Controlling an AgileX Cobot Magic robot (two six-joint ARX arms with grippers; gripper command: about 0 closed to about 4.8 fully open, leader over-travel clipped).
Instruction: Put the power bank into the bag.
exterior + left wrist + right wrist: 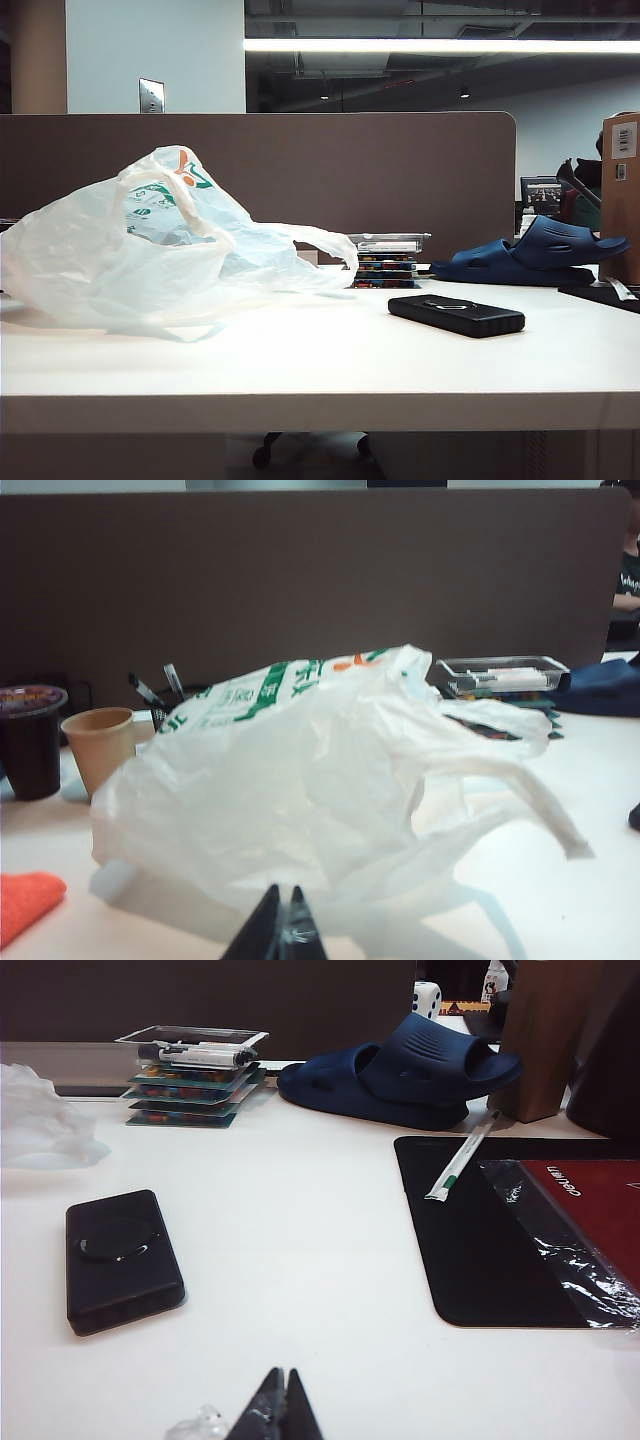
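Power bank (122, 1258) lies flat mid-table toward the right edge, bag (150, 245) slumped at the left. Left gripper (281, 927) and right gripper (279, 1405) hang back, jaws closed, empty. That collapsed bag mouth could reject the slab.

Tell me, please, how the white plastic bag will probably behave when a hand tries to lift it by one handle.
The bag looks thin and crinkled, so it will likely sag rather than keep its shape. It seems very light and may slide on the smooth table. Its loop handle lies limp, so the mouth probably will not stay open unaided.
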